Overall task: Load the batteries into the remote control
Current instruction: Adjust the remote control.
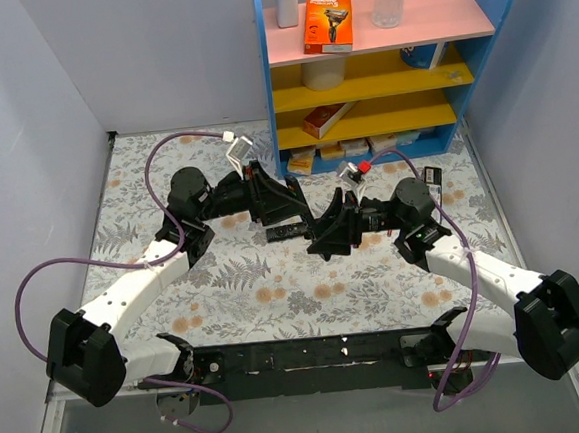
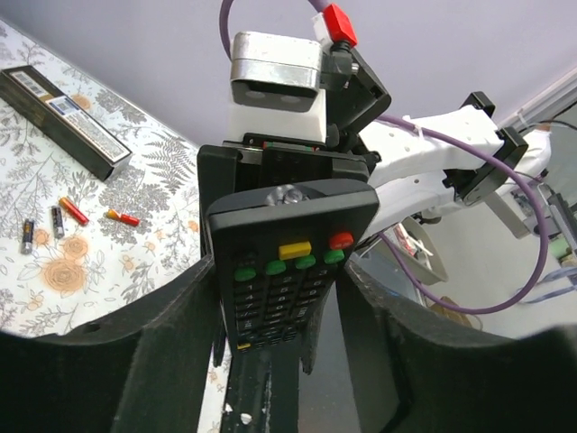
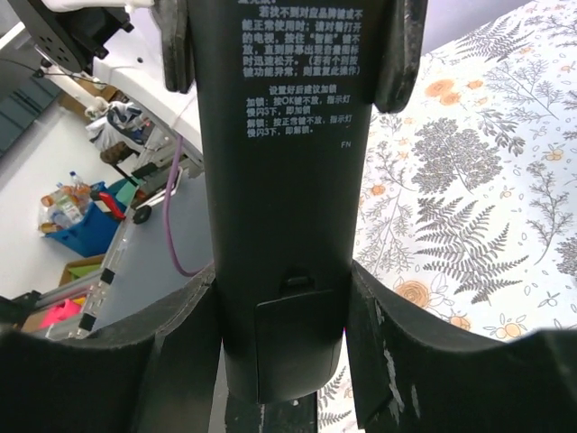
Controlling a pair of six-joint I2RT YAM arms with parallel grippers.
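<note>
My right gripper (image 3: 284, 280) and left gripper (image 2: 279, 271) both clamp the remote control (image 3: 288, 180), back cover (image 3: 287, 336) unopened, so I'd hold one end firm and slide it off.

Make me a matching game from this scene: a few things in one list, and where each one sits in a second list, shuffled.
Things:
1. long black plastic remote control with coloured buttons
2. small cylindrical batteries, dark and red
3. orange cardboard box

Places:
A. standing on the pink top shelf
B. clamped between the left gripper and the right gripper
C. lying loose on the flowered tablecloth

Pairs: 1-B, 2-C, 3-A
</note>
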